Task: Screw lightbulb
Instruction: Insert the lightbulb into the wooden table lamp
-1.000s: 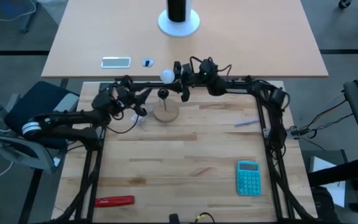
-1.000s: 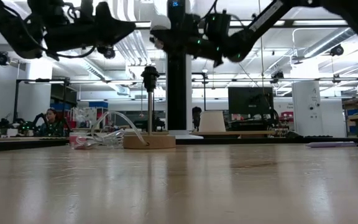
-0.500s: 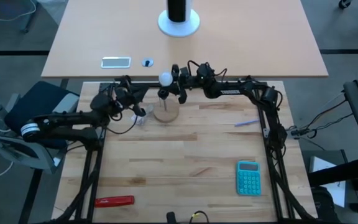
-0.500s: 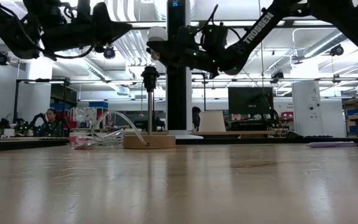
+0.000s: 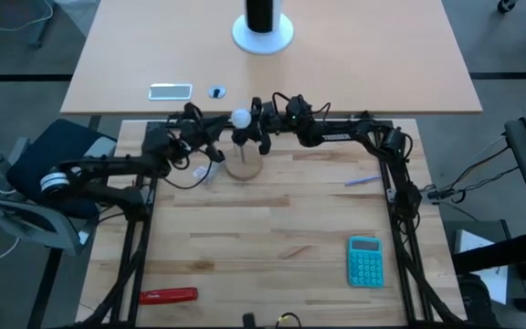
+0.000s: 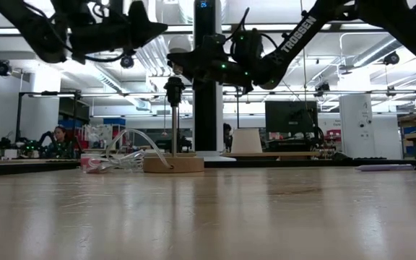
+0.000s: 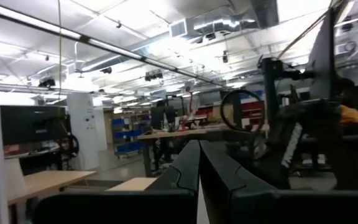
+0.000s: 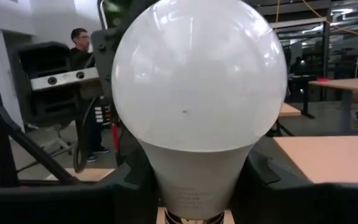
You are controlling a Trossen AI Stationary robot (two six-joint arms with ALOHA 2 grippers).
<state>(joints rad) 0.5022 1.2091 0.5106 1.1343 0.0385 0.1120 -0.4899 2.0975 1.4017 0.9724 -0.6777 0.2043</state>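
Held aloft in the upper middle of the high view: small white rounded lightbulb with a short grey metal screw base, clamped in the right pincer, evidently so the base can be lined up over the black socket on a thin metal post rising from the round wooden base. Filling most of the right wrist view, the same bulb, dark fingers pressed against the lower neck on both sides, white dome left free, grey thread just showing at the bottom edge. Probably gripped at the neck to leave the thread clear for engagement. Not yet seated, by the look of the low view: bulb near the top centre, socket just below and slightly left, whether touching or apart impossible to tell. Right arm stretched nearly level from the right of the high view toward centre, wrist bent so the pincer reaches over the post. Left arm reaching in from the left edge, left pincer poised high above the table, just left of the bulb, fingers pressed together on nothing in the left wrist view, perhaps waiting to steady the stand. Clear plastic bag lying on the pale wooden worktop beside the base, out of play.
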